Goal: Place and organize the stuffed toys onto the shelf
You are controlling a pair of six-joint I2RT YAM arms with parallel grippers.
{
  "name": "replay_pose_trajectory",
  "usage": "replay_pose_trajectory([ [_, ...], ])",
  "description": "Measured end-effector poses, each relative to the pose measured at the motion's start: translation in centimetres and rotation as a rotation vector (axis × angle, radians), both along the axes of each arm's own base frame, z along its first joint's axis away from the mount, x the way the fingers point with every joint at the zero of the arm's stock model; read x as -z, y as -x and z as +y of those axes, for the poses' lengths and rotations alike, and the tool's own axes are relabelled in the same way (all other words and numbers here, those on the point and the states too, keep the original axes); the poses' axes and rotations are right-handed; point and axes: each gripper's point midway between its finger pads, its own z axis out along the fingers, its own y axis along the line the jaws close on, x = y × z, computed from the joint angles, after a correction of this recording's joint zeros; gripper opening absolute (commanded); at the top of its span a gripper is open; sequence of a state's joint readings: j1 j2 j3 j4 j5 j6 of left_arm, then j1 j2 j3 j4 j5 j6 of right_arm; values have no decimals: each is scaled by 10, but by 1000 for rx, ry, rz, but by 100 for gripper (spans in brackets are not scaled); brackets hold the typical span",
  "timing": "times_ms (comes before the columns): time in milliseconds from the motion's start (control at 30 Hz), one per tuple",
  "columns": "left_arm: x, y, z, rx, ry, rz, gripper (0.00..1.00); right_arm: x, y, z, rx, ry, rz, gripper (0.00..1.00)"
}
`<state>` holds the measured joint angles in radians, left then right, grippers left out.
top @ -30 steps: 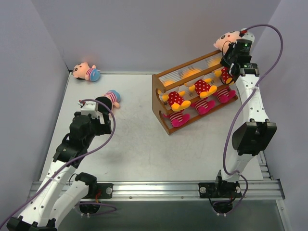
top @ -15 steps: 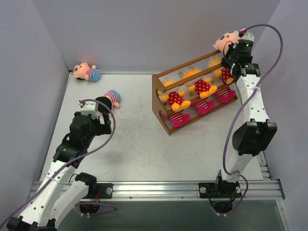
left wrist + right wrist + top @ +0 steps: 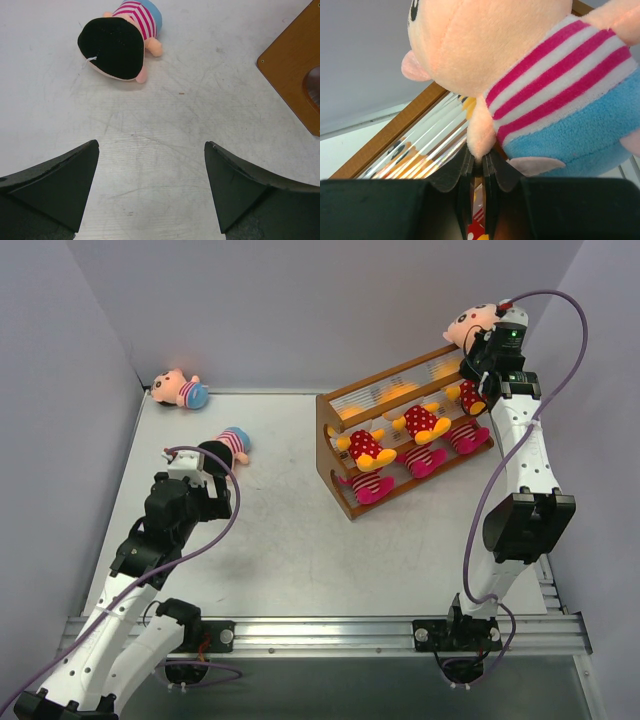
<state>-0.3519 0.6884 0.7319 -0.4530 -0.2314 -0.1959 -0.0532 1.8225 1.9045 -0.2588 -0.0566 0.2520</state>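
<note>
The wooden shelf (image 3: 330, 405) stands at the right with red-and-yellow toys (image 3: 364, 445) on its middle tier and magenta-limbed striped toys (image 3: 368, 487) on the lowest tier. My right gripper (image 3: 478, 340) is above the shelf's far right end, shut on the arm of a peach-faced boy doll (image 3: 470, 322); the doll (image 3: 530, 65) fills the right wrist view above the top tier's rods (image 3: 430, 145). My left gripper (image 3: 150, 155) is open and empty over the table, just short of a boy doll (image 3: 122, 40) lying face down. That doll (image 3: 232, 443) lies left of the shelf. Another boy doll (image 3: 178, 389) lies at the back left.
Grey walls close in the table on the left, back and right. The shelf's brown end panel (image 3: 295, 65) shows at the right of the left wrist view. A metal rail (image 3: 330, 630) runs along the near edge.
The right gripper with the boy doll has stayed still above the shelf's right end. The left arm has not moved.
</note>
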Motion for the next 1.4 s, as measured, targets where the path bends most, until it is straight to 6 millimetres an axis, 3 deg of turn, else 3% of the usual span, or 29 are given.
replay_pose_trajectory([
  [700,0,0,0,0,0,0,95,0,1,-13,34,30,3,9],
  [800,0,0,0,0,0,0,95,0,1,-13,34,30,3,16],
  [1033,0,0,0,0,0,0,95,0,1,-13,31,28,3,43],
  [1400,0,0,0,0,0,0,95,-1,1,-8,10,13,2,55],
])
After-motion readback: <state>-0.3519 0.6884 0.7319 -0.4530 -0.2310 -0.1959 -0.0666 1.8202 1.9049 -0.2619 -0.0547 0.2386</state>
